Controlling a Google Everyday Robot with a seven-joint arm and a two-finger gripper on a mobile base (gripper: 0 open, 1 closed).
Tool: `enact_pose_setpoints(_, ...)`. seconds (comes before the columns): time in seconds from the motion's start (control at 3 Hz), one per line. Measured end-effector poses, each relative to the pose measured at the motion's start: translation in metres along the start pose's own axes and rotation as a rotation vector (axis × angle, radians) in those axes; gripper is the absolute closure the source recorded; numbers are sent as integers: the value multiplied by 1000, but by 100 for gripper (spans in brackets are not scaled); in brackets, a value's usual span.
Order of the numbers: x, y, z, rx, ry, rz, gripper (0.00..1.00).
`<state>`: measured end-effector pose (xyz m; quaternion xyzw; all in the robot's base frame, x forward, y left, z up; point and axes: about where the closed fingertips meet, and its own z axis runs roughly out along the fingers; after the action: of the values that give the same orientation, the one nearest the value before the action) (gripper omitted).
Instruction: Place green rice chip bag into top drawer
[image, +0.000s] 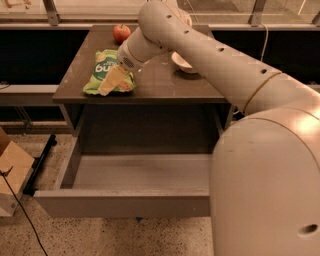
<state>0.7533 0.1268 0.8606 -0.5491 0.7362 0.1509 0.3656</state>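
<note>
Green rice chip bag (102, 75) flat on tabletop (165, 87), above back-left of top drawer (125, 202). Long axis runs away from drawer front. Gripper (111, 82) directly on bag's drawer-side right part. Whether it grips bag: cannot tell. Drawer stands open. Likely next: grip, lift, carry toward drawer front, lower.

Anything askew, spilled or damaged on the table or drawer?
Nothing stands out. The green rice chip bag lies flat on the table, gripper over it. The apple and upright bowl sit behind. The top drawer is pulled out squarely.
</note>
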Motion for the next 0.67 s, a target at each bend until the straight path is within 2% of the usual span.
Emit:
enact_pose_setpoints(0.33, 6, -2, 18, -35, 7, 36, 18)
enact_pose_setpoints(0.67, 7, -2, 25, -49, 10, 46, 42)
